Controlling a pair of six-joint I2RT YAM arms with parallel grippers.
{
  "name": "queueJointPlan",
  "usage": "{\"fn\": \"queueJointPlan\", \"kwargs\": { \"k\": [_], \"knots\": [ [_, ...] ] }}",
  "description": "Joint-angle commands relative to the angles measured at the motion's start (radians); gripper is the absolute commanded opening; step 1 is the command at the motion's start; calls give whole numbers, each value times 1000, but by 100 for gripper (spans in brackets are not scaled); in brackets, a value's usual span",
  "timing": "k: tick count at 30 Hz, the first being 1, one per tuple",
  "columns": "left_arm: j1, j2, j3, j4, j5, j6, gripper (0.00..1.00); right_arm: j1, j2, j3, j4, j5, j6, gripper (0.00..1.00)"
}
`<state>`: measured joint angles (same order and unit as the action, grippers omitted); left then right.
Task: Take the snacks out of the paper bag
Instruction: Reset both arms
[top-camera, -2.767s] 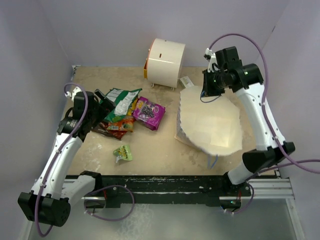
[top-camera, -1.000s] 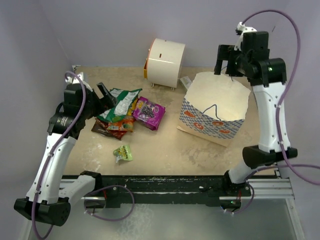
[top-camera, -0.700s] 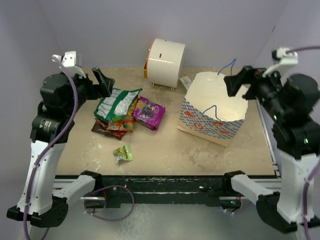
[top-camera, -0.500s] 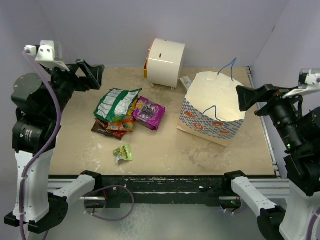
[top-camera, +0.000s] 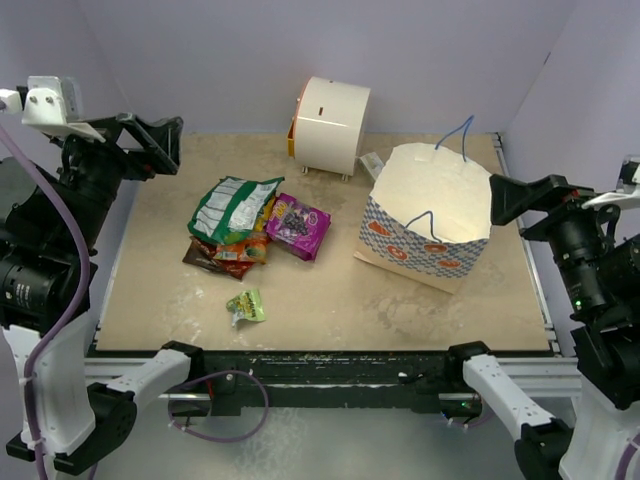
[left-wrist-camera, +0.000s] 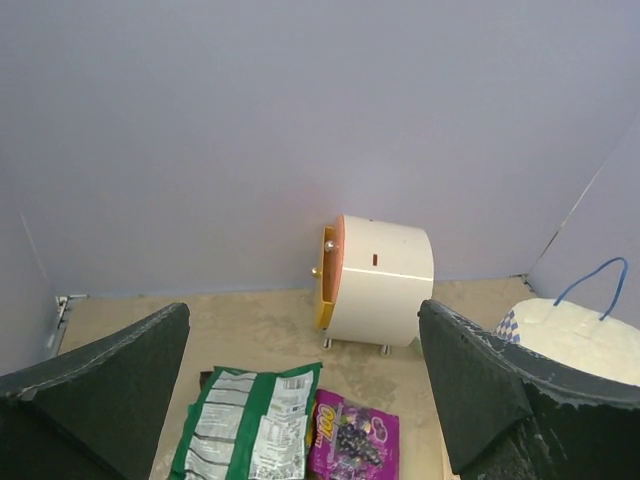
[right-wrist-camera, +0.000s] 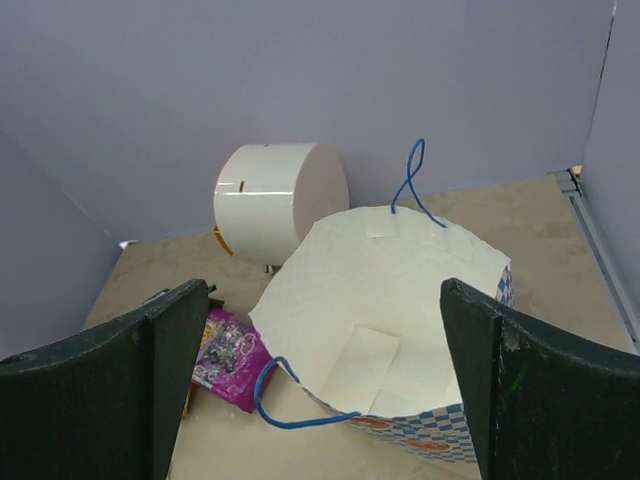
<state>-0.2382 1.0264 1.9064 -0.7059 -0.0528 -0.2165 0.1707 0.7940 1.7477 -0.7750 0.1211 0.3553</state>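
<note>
1. The paper bag (top-camera: 425, 248) is standing upright on the worktop (top-camera: 320, 295), right of centre, mouth open upward, with one blue string handle (right-wrist-camera: 411, 178) sticking up at the back rim.
2. The snacks are lying out on the worktop, well apart from the bag on its left. The green-and-white packet (top-camera: 232, 205) is partly overlapping the orange packet (top-camera: 246, 250) and the dark brown packet (top-camera: 200, 258), and the purple packet (top-camera: 297, 222) is just beside them.
3. The tiny yellow-green packet (top-camera: 246, 305) is sitting alone, nearer the front edge.
4. The left jaws are spread wide and holding nothing, hanging high over the far left corner.
5. The right jaws are also released and empty, hanging high beside the bag's right side.
6. The right wrist view is looking into the bag – only pale lining is showing, no packet, though the deepest corner is partly hidden.
7. Judgement: emptying is looking done or nearly so, and the step in hand is a last check.
8. To do it well, keep the right jaws clear of the handle and rim so the bag is not tipping.
9. If something is still inside, go straight down through the open mouth – not in from the side.
10. The white cylindrical appliance (top-camera: 330, 125) is standing at the back and should be left alone.
</note>
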Motion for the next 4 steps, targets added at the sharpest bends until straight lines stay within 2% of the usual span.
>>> {"fn": "queueJointPlan", "kwargs": {
  "k": [1, 4],
  "knots": [
    [-3, 8, 11, -3, -23, -1, 99, -2, 17, 16, 22, 32, -21, 99],
    [-4, 1, 3, -8, -30, -13, 99, -2, 36, 51, -24, 86, -15, 100]
  ]
}}
